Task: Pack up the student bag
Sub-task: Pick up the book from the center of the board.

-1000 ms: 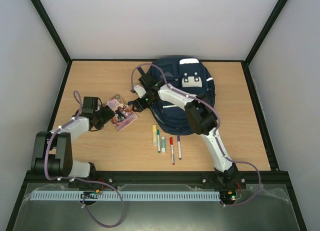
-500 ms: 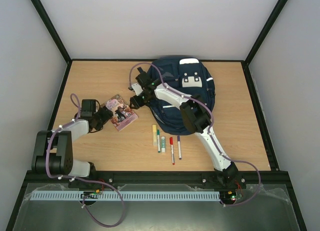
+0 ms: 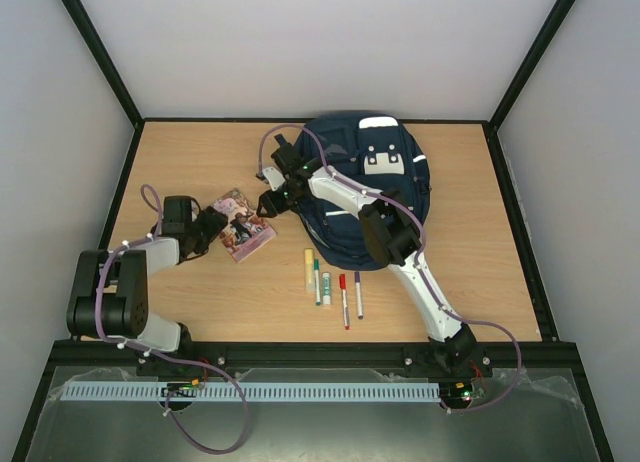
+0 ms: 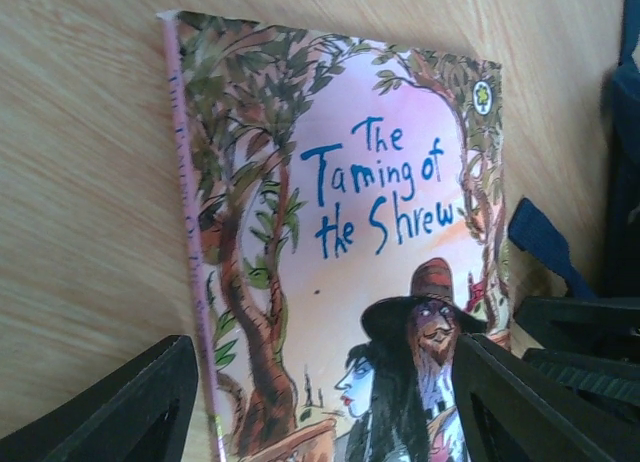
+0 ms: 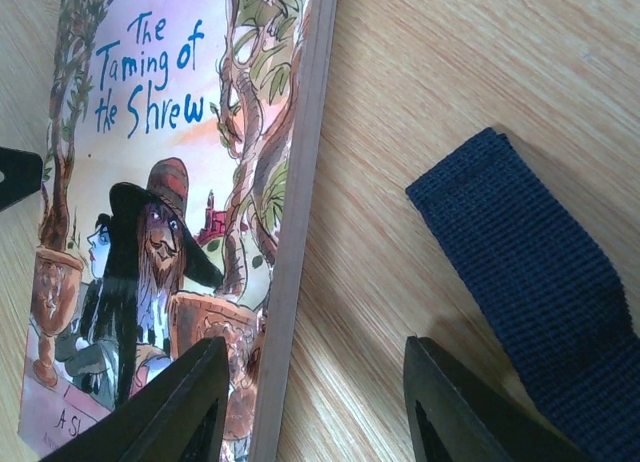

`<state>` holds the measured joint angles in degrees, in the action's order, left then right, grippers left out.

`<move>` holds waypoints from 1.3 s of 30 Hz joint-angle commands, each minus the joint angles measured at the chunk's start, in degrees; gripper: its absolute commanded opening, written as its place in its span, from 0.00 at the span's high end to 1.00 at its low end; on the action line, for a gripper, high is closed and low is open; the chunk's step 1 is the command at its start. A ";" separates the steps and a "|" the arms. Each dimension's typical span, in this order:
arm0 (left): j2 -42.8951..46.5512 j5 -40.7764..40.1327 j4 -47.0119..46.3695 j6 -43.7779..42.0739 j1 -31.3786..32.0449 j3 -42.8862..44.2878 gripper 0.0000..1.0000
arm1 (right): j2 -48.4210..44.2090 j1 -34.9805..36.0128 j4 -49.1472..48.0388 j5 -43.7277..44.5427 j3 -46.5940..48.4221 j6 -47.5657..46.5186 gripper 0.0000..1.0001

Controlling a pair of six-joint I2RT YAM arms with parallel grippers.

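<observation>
Now, with the left tool [image 3: 214,227] and the right tool [image 3: 266,204] both spread wide astride opposite edges of the book [image 3: 243,228], one should close squarely on the cover, clear of the strap [image 5: 530,272] beside the right tool, before lifting toward the student bag [image 3: 398,184] just to the right of it.

A paperback [image 3: 243,227], "The Taming of the Shrew", lies flat and face up on the wooden worktop [image 3: 190,157], left of centre. Its cover shows twisting trees and a figure in a dark hat. Towards the front edge, near the middle, pens lie side by side, roughly parallel: a yellow highlighter [image 3: 309,269], a green-capped marker [image 3: 317,280], a short pale stick [image 3: 326,285], a red pen [image 3: 343,299] and a purple-capped pen [image 3: 358,294].
</observation>
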<state>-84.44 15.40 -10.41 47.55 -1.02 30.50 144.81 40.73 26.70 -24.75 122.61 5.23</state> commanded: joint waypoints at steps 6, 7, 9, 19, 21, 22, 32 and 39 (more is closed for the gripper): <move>-2.79 2.76 -0.41 1.20 -0.23 -3.79 0.28 | 7.56 1.96 8.66 3.22 -1.13 0.48 0.58; -2.71 2.81 -0.33 1.03 -0.22 -3.92 0.28 | 7.85 2.05 8.86 3.70 -1.14 0.47 0.59; -2.59 3.31 -0.14 0.56 -0.15 -4.20 0.28 | 8.47 2.36 9.24 5.12 -1.22 0.45 0.61; -0.52 4.20 -1.31 1.59 0.49 -10.85 0.27 | 9.53 3.15 10.64 6.08 -4.85 1.47 0.81; -0.73 4.60 -2.75 2.07 0.50 -12.47 0.27 | 9.50 3.26 10.69 7.27 -5.57 1.66 0.83; -0.77 4.51 -3.10 2.32 0.50 -13.02 0.27 | 9.60 3.36 10.82 7.97 -5.65 1.71 0.84; -4.69 10.00 -11.65 0.68 0.81 -15.18 0.26 | 14.16 4.61 13.89 5.47 -5.99 -1.52 0.85; -3.27 18.57 -20.34 2.29 4.53 -14.50 0.29 | 15.11 5.07 14.12 4.96 -4.28 -1.90 0.85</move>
<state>-85.73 23.64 -36.47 48.01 -1.19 17.89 147.70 42.44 25.32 -22.98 123.42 3.92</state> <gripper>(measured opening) 0.721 0.148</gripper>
